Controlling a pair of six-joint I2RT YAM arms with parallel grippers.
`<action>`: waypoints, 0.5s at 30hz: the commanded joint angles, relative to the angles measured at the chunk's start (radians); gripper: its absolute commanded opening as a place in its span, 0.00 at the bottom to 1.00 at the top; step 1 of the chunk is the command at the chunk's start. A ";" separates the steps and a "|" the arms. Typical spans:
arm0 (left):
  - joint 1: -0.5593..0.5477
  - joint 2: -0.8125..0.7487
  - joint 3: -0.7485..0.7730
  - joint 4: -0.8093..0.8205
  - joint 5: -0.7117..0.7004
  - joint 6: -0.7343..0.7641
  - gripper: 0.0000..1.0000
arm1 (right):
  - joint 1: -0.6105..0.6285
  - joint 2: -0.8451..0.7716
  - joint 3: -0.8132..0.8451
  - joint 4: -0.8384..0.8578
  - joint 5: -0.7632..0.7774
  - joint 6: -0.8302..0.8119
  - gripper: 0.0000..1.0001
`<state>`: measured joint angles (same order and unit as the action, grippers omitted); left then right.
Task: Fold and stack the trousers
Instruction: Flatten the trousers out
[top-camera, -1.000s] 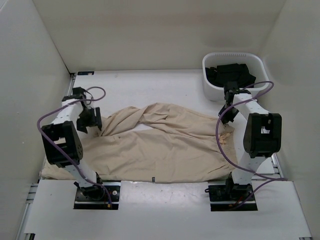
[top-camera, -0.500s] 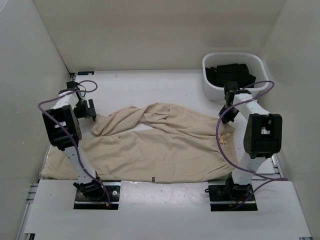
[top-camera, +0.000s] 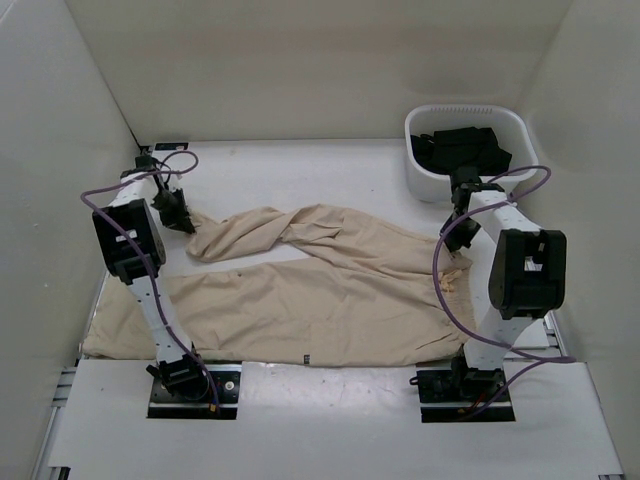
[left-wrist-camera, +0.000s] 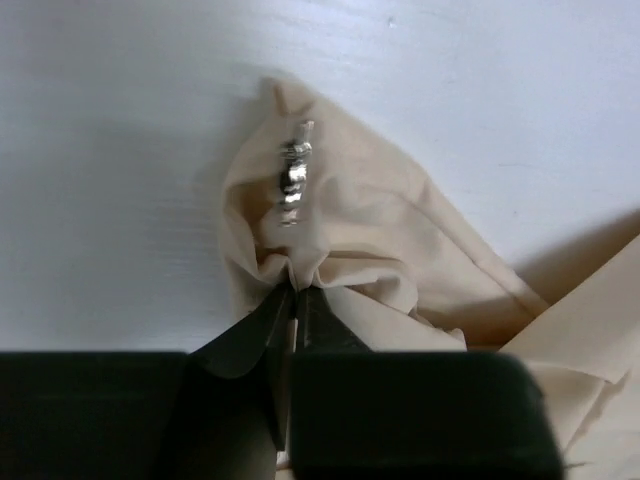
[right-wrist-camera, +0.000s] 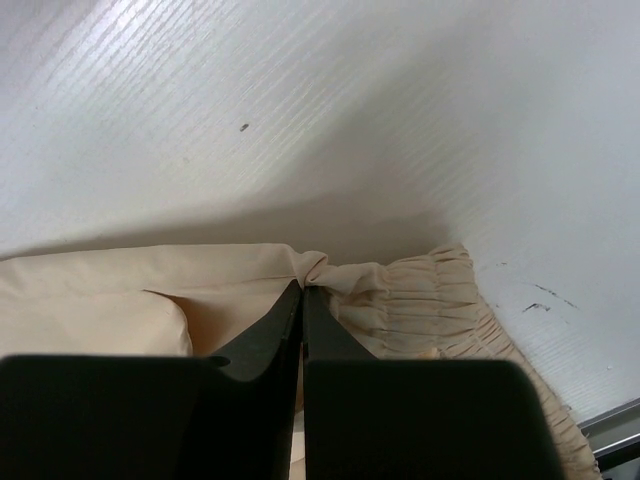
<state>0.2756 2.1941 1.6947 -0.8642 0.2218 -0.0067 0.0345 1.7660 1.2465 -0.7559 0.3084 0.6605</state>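
Currently both ends are gripped. Left hand (left-wrist-camera: 293, 297) is clamped on a bunched leg end of the trousers (top-camera: 320, 300), cloth puckered just ahead of its tips. Right hand (right-wrist-camera: 303, 291) is pinched together on a fold just beside the gathered waistband (right-wrist-camera: 440, 290). The garment lies spread on the surface (top-camera: 300, 170) between the two hands.

Step, as I judge it: pickup for the first fold. Next calls for a joint lift and carry-over without slip.

Metallic flecks (left-wrist-camera: 292, 180) beyond the left tips: unidentifiable. The left arm (top-camera: 130, 240) covers some cloth. Grip depth is unclear.
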 joint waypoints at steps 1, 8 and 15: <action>0.007 0.029 0.028 -0.110 0.094 0.007 0.14 | -0.033 -0.042 -0.004 0.015 0.012 -0.016 0.00; 0.141 -0.153 0.144 -0.180 -0.100 0.007 0.14 | -0.084 -0.206 0.030 0.047 0.037 -0.087 0.00; 0.165 -0.250 0.390 -0.352 -0.160 0.007 0.14 | -0.084 -0.315 0.039 0.087 -0.011 -0.130 0.00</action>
<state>0.4553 2.0830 2.0098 -1.1221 0.1169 -0.0044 -0.0441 1.4948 1.2491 -0.7212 0.2951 0.5785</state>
